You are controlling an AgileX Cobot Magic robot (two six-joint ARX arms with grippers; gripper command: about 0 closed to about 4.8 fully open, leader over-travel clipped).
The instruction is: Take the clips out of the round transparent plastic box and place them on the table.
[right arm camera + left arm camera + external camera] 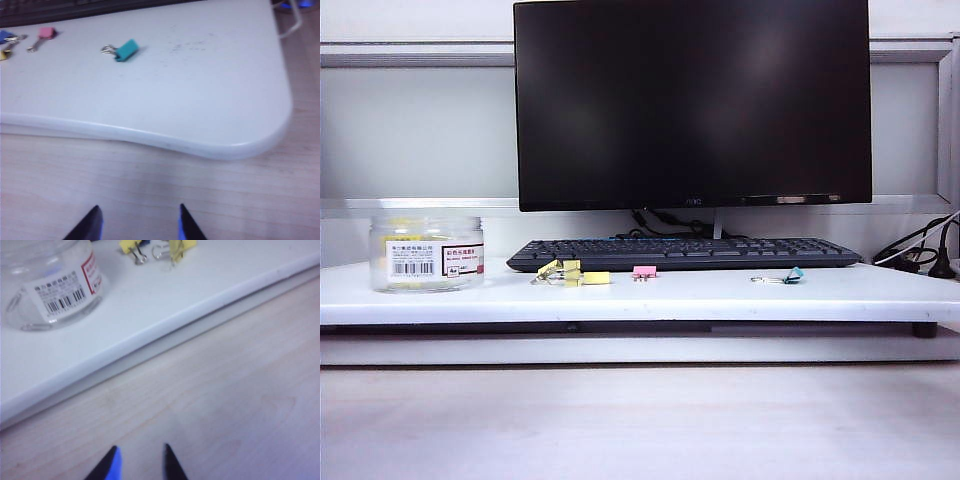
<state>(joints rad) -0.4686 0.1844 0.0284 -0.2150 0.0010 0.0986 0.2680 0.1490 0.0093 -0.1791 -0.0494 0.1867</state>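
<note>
So I've got both grippers, left [139,462] and right [139,222], spread and empty over the wood; keyboard [685,253] at 12 o'clock behind the clips [570,272].

Round transparent plastic box [426,254], left of exterior frame: white label w/ barcode, red band; print too small to read. Monitor [692,103] logo illegible.

clear jar [426,254] upright on white table [720,292], yellow clips [570,273] beside
</note>
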